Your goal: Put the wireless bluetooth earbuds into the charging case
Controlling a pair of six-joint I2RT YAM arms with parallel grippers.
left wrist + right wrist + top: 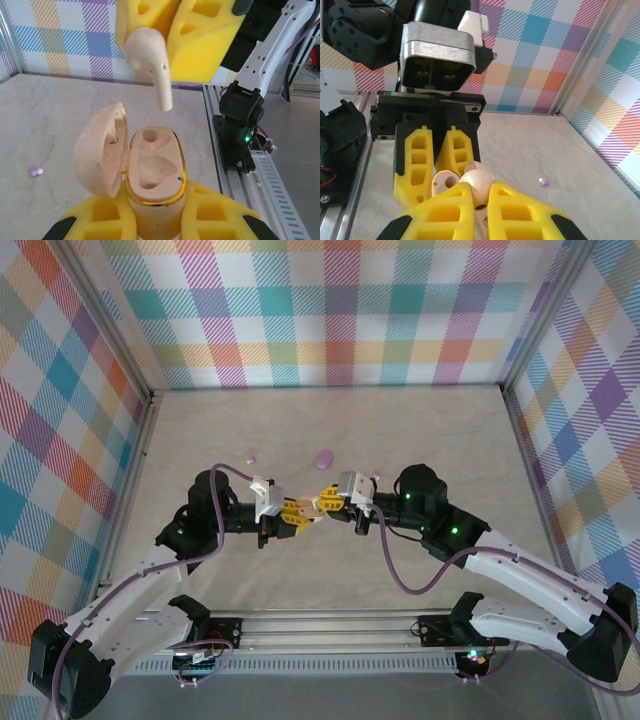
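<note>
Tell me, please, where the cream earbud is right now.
In the left wrist view, the cream earbud hangs stem-down in the right gripper, just above the open cream case that the left gripper holds.

The tabletop (200,430) is pale beige with a faint marble pattern. Three purple things lie directly on it, all in the middle part and well apart from each other. A small purple earbud (250,455) lies on the left. A rounded purple object (323,457), clearly bigger, lies near the centre. A second purple earbud (376,476), also tiny, lies on the right, a little nearer to the front edge. They are too small to tell more. Along the near edge a metal rail (330,625) runs from left to right.
</note>
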